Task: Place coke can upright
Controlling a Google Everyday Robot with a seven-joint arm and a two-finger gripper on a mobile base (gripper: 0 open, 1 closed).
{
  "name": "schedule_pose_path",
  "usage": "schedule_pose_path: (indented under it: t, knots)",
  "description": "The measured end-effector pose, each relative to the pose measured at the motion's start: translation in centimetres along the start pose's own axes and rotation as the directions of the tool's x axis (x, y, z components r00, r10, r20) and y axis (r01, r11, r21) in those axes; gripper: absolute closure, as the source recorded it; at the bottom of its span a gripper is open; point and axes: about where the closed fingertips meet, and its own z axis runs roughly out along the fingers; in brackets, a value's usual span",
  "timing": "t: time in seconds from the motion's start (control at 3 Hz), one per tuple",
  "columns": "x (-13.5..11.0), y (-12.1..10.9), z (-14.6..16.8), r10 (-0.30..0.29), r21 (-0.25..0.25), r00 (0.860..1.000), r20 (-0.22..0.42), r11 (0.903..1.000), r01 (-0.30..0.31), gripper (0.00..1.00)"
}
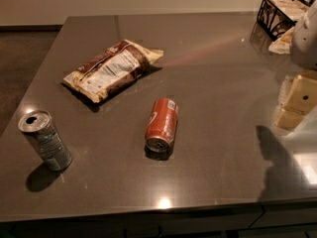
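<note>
The coke can (161,124) is red-orange with white lettering. It lies on its side near the middle of the dark grey table (223,148), with one silver end facing the front edge. My gripper (296,104) hangs over the table's right side, well to the right of the can and apart from it. It holds nothing that I can see. Its shadow falls on the table just below it.
A silver-grey can (45,140) stands upright at the front left. A brown and white snack bag (110,68) lies flat behind the coke can, to the left. A black wire basket (280,14) with paper stands at the back right corner.
</note>
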Motion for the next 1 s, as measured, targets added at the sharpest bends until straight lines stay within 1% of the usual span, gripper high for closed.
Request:
schedule_pose_path:
  t: [0.33, 0.67, 1.0]
  knots:
    - [0.0, 0.0, 0.0, 0.0, 0.0, 1.0, 0.0, 1.0, 0.0, 0.0]
    - [-1.6, 0.1, 0.6, -0.034, -0.021, 0.999, 0.02, 0.9992, 0.034, 0.0]
    - [-4.7, 0.1, 1.7, -0.11, -0.032, 0.991, 0.07, 0.9931, 0.113, 0.0]
